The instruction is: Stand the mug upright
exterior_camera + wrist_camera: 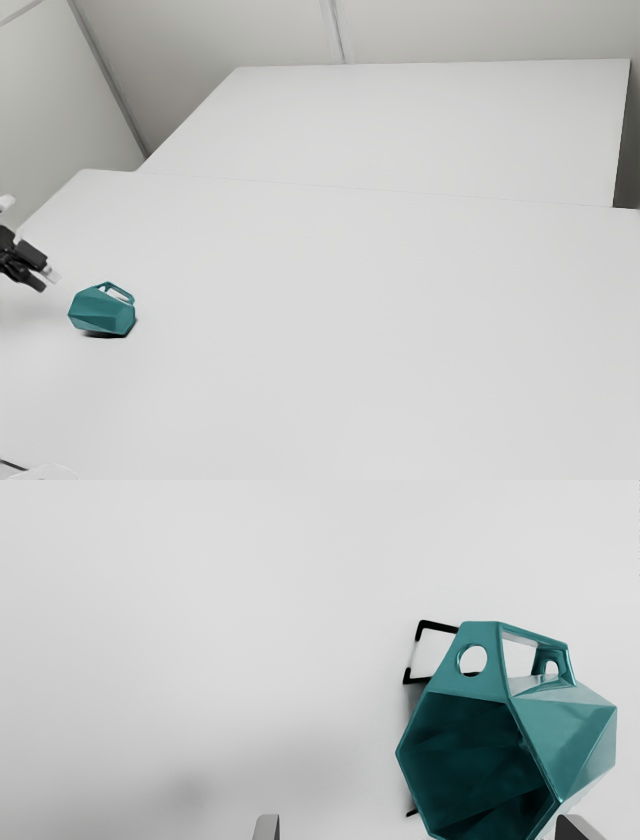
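On a pale surface (350, 300), a teal mug (101, 313) lies tipped on its side, handle (495, 665) uppermost, its dark mouth (470, 760) facing the robot, the photographer reports.

"And the fingers (266, 828)?" asks the editor.

"Spread wide, with nothing gripped between them. In the exterior view they hang above the surface, near the mug but apart from it, toward the exterior view's left."

"How far along is the job?"

"Short of its goal. The mug rests on the surface, but the upright pose called for is missing."

"What remains?"

"In my judgement, the main work: a firm hold, a turn that brings the mouth to face up, a level set-down and a clean release. Whether any attempt preceded this, a single moment cannot say."
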### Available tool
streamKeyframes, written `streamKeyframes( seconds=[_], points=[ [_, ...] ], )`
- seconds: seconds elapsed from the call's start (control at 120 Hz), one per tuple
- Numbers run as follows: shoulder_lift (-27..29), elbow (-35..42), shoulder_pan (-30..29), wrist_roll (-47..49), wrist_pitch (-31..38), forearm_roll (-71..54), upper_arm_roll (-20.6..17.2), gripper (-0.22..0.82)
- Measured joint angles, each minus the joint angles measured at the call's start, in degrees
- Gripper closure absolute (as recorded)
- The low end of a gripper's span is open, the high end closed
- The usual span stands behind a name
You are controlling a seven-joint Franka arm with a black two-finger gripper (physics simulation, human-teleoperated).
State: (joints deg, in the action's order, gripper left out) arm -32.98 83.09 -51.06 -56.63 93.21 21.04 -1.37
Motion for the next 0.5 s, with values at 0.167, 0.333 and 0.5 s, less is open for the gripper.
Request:
streamKeyframes(
  seconds=[0.167,0.333,0.5],
  points=[
    [-0.9,-0.3,-0.3,-2.7,-3.7,1.4,0.0,0.0],
    [-0.6,1.7,-0.4,-4.8,-4.5,3.8,-0.6,0.0],
    [0.7,5.5,-0.6,-6.1,-1.8,6.2,-0.9,0.0]
  ],
)
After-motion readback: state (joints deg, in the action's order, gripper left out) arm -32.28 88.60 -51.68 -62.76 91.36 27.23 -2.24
